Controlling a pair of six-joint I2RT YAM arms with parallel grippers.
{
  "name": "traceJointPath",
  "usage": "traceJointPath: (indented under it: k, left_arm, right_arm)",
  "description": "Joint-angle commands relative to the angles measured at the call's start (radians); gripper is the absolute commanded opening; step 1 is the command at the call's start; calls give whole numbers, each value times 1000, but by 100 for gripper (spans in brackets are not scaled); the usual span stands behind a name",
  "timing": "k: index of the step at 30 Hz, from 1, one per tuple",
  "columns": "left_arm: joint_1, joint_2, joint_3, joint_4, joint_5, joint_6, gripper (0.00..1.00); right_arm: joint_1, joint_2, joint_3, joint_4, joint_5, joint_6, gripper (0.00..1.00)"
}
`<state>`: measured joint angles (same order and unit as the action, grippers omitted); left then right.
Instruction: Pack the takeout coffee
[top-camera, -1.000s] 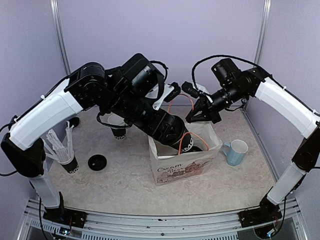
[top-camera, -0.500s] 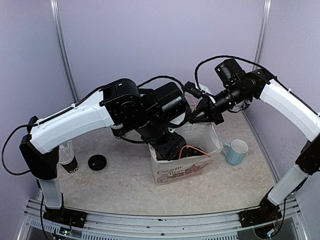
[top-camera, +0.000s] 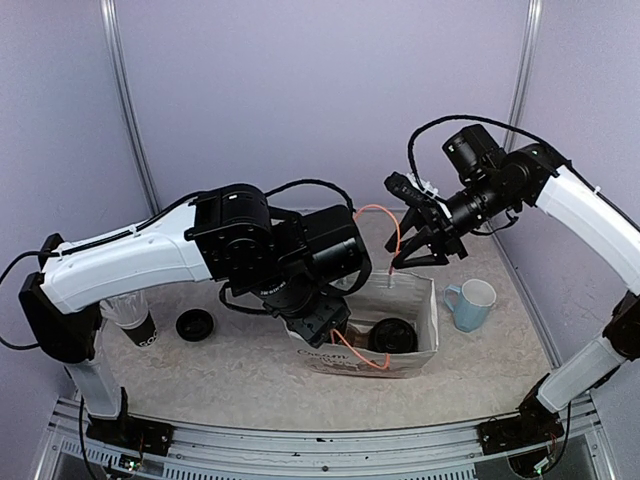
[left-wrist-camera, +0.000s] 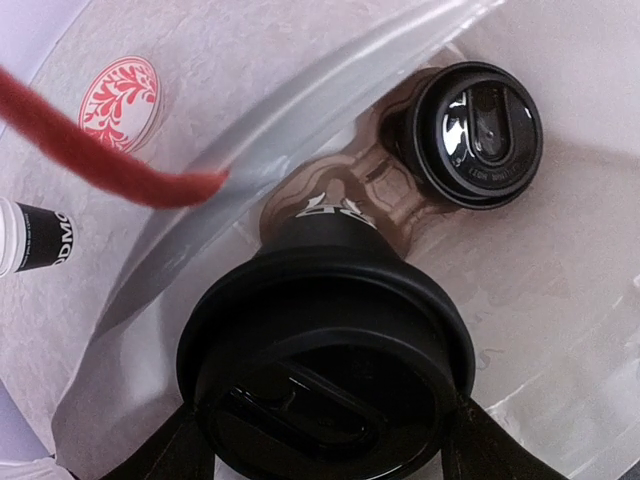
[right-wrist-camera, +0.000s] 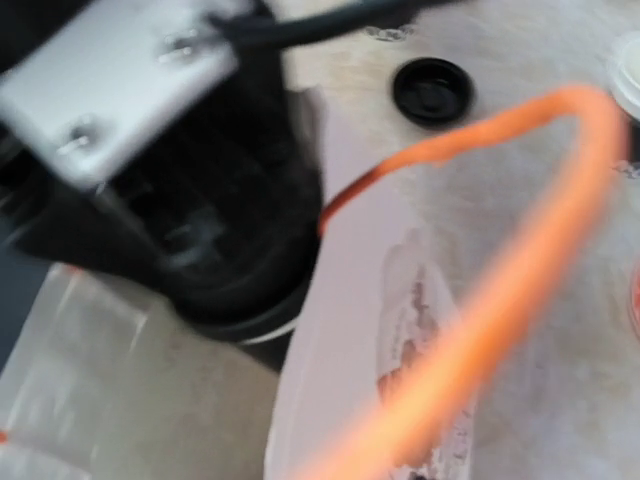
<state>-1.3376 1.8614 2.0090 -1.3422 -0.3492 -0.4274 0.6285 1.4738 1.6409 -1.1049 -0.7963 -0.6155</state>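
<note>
The left hand (top-camera: 320, 322) is down at the mouth of the bag (top-camera: 425, 320) and is clenched on a cup (left-wrist-camera: 325, 370). In the wrist view its two fingers press on both sides just under the black lid. The cup lies directly below this hand. Its long axis is vertical, lid up, and the body goes down into the bag, with the white lettering near the base in sight. I cannot tell if the base already stands on the bag's floor.

A second cup (left-wrist-camera: 478, 132) is inside the bag too, upright and lidded. It stands just beside the held one, on the side away from the left arm. So the bag has two cups in it, one of them not yet let go.

The right hand (top-camera: 420, 258) hangs above the far rim of the bag, next to the orange handle (top-camera: 392, 222), which rises in a loop toward it. Its fingers are opening and have let the handle go; its own camera gives only a blurred orange band.

In my judgement the left arm is the one for the coming move. The cup must settle upright beside the second cup, then the fingers can open and lift straight up, so that the lid is not caught.
</note>
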Motion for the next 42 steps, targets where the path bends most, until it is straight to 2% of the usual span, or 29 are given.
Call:
traceJointPath:
  k: [1,8,17,23,33,42]
  left_arm:
    - [-33,-31,-50,-24,-69,-36,51]
    - [-118,-36,-96,-24,-122,-32,52]
    - [-203,-29,-198,-19,-227,-4,51]
    - [-211,-39,-249,79,-243,52,51]
    - [-225,-34,-252,172,-274,132,51]
    - [-228,-81,-301,267,-311,255,51]
  right_arm:
    - [10,-36,11,-78,-78,-83,42]
    - [-34,-9,96,-28,-5,-49,43]
    - [-50,114,8,104,130,32,42]
    - [-51,197,-45,162,166,38,42]
    - [-31,298,-132,248,181,48,41]
    - [-25,372,-85,187,92,26,43]
